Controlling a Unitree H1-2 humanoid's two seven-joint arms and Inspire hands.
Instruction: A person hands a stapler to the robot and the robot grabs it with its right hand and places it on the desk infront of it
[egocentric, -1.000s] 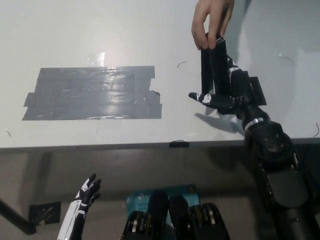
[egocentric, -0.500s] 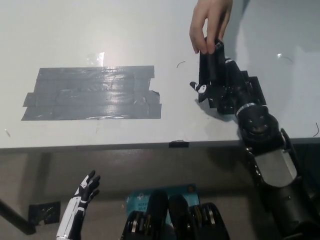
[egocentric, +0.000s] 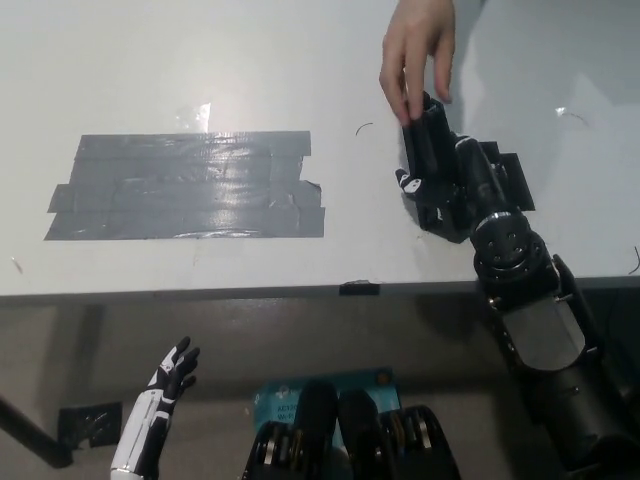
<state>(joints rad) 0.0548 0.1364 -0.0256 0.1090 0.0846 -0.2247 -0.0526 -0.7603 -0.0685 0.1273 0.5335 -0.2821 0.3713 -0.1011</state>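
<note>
While the person's hand touches its top, the right hand grips the stapler; left hand hangs open below the desk.

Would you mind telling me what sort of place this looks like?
Probably a lab or workshop test bench: a plain white desk, a grey tape patch marking it, and a person's hand passing over a stapler.

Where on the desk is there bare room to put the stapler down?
Bare desk lies beyond the grey tape patch, and between that patch and the right hand. It is crowded at the stapler, where the person's hand meets it. The left hand rests below the desk edge.
</note>
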